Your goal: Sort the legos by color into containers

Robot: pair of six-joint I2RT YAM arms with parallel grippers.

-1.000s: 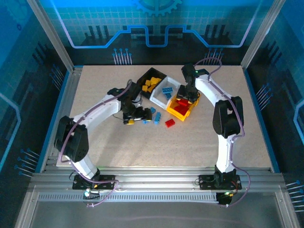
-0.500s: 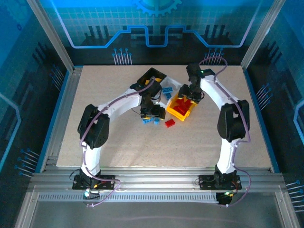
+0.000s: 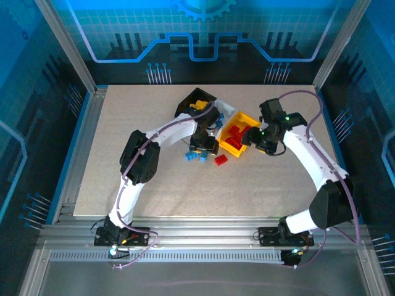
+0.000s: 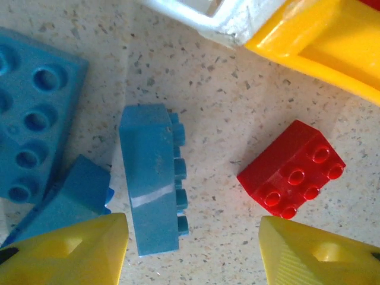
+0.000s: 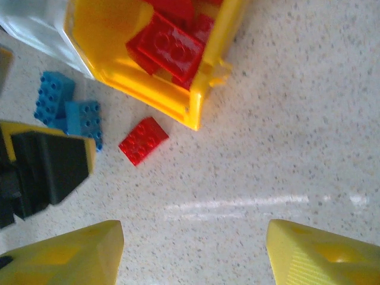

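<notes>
Beneath the left claw [image 4: 193, 252], blue lego [image 4: 149, 178] sideways, studs toward red lego [image 4: 291, 169]

No readable text.
Legos [image 4: 291, 169], containers [image 5: 205, 83] and back panel [image 3: 203, 37]: no legible lettering, numbers or logos; the panel carries blue line graphics and a gear shape.

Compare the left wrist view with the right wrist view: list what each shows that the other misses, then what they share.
Left wrist, not right wrist: a blue brick seen lying on its side, studs sideways. Right wrist, not left wrist: studs on the red bricks inside the yellow bin, and the open right end effector. Both: the loose red brick, blue bricks, the yellow bin's wall, the white bin corner, the open left end effector.
</notes>
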